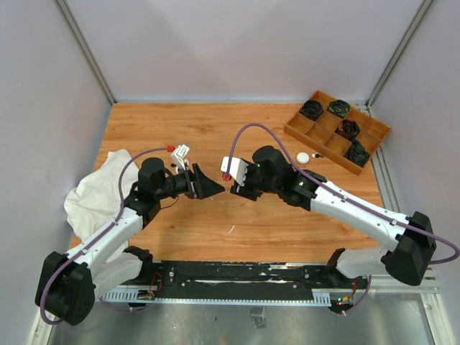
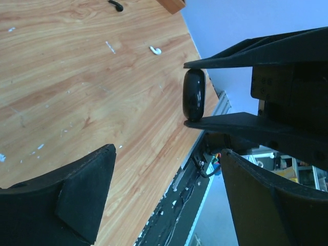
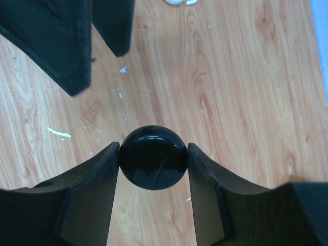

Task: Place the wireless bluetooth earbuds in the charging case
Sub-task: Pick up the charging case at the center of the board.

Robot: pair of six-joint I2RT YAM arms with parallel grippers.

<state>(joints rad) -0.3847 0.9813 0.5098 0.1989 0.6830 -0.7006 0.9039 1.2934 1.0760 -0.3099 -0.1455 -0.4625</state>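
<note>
Looking down from above, the left gripper [image 1: 214, 185] and the right gripper [image 1: 237, 188] meet tip to tip over the middle of the wooden table [image 1: 180, 129]. A compartmented wooden tray [image 1: 295, 134] sits at the upper right, with a round white puck-shaped case [image 1: 303, 157] just beside it.

From the left wrist, the left fingers stand wide apart at the bottom of the frame. The right fingers, mid-right, are clamped on a glossy black round case [image 2: 194, 95], seen edge-on. A tiny white stemmed earbud [image 2: 155, 50] and a tiny black stemmed earbud [image 2: 116, 5] lie loose on the wood at the top, well apart from that case.

From the right wrist, the black case fills the gap between the pads at lower centre, gripped across its width.

The step looks like a hand-over or a lid opening. The left fingers should centre on the case and close on its two broad faces, clear of the right fingers, while the right grip holds firm.
</note>
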